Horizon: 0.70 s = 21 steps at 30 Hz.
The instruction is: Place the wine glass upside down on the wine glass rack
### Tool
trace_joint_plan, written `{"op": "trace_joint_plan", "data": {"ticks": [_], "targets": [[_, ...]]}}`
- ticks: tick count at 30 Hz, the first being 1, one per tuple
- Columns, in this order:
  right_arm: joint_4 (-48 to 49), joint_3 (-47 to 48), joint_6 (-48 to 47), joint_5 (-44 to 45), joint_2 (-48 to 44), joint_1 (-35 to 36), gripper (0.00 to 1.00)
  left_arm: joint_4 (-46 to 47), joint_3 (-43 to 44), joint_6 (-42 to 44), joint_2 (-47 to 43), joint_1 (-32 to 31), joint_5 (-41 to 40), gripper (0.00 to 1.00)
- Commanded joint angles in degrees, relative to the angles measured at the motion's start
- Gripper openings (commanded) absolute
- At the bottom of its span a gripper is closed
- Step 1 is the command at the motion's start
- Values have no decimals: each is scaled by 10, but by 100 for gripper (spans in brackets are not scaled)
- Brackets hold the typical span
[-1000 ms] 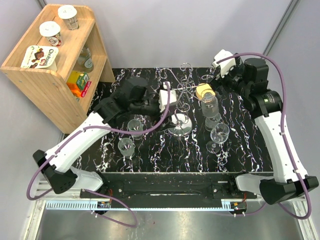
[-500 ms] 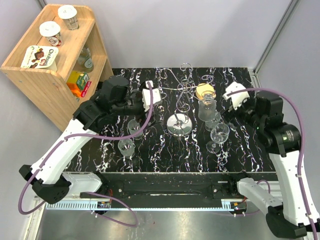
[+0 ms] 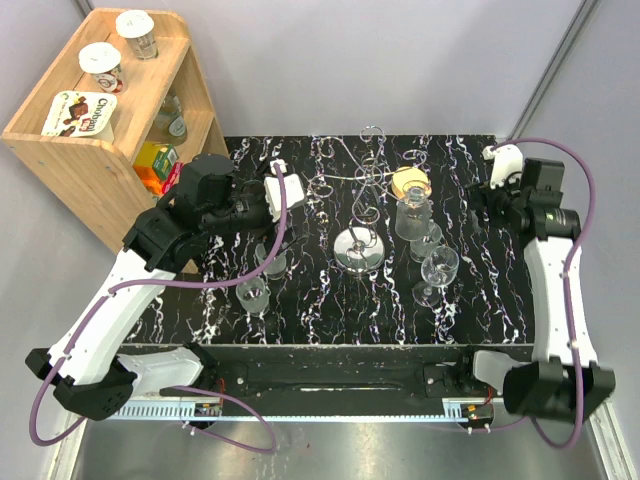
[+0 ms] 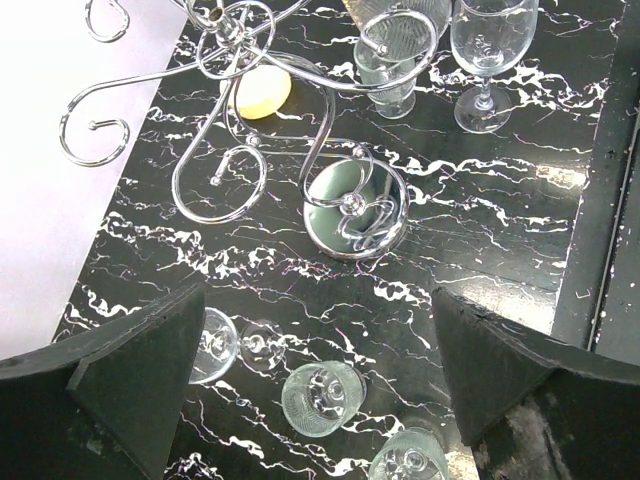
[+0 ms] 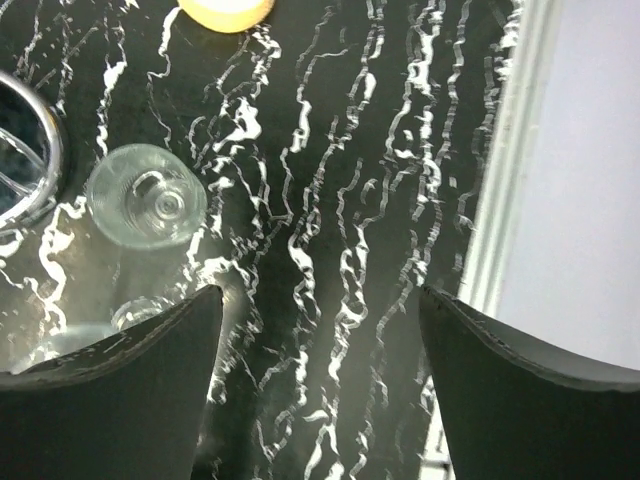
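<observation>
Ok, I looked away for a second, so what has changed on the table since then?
Both arms pulled back from the wine glass rack: the left gripper toward the left, the right gripper toward the right edge. Both are open and hold nothing. The rack, the glasses and the yellow disc stayed put.

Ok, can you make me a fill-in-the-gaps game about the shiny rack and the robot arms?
The left gripper and the right gripper hold nothing, jaws wide ___.
The wine glass rack stands on a ___ marbled table.
The shelf beside the table is made of ___.
Missing words: open, black, wood.
</observation>
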Motion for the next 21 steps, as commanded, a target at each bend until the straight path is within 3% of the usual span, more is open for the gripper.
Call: {"op": "trace_joint_plan", "data": {"ticks": [1,11,21], "targets": [[65,10,55,-110,88,-15,84,16,19,4,-18,5,-21,99],[108,9,106,-186,213,-14,76,22,17,7,-18,8,-49,99],[123,-31,101,-165,240,22,73,33,12,4,-14,13,-58,99]]}}
